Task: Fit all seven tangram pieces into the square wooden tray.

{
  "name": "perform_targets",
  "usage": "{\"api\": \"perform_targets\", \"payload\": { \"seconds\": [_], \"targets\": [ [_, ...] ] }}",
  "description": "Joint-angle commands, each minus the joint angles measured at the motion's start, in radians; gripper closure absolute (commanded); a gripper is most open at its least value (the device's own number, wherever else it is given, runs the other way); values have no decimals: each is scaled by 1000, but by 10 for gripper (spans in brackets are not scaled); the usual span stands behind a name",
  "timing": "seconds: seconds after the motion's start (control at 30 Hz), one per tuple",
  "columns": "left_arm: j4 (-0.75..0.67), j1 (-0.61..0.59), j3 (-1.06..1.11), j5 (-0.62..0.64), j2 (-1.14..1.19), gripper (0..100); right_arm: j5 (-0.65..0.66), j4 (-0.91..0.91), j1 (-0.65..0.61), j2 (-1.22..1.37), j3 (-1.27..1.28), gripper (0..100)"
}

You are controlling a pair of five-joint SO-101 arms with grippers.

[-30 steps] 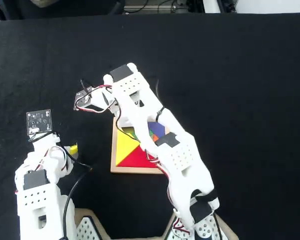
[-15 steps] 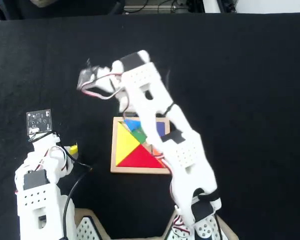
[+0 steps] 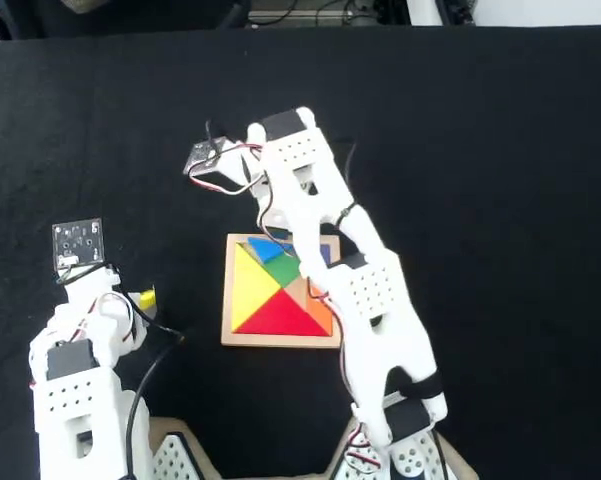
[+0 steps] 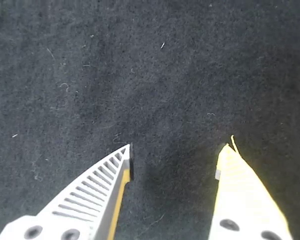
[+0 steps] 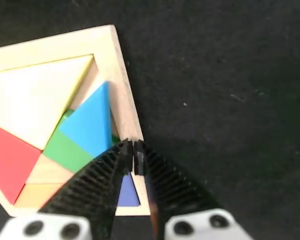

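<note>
I had the right gripper (image 5: 134,151) pinched together, empty, over the tray's (image 5: 121,85) far rim beside the blue triangle (image 5: 90,122). The left gripper (image 4: 177,157) was spread apart near the desk's (image 3: 500,150) front-left corner.

The right arm (image 3: 365,300) lay across the right half of the tray (image 3: 226,295), blocking top access there; the left half was open from above. The right tool (image 5: 134,152), pinched shut, sat over the tray's rim. The left tool (image 4: 174,160), fingers apart, had bare tabletop (image 3: 500,150) beneath it and towards the tray.
</note>
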Motion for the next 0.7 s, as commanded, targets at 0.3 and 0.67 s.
{"api": "perform_targets", "payload": {
  "seconds": [0.3,0.67],
  "targets": [
    [-17,13,-4,0,-11,722,-14,32,-35,-13,-7,988],
    [-18,13,-4,0,-11,722,-43,32,-68,-16,-15,988]
  ]
}}
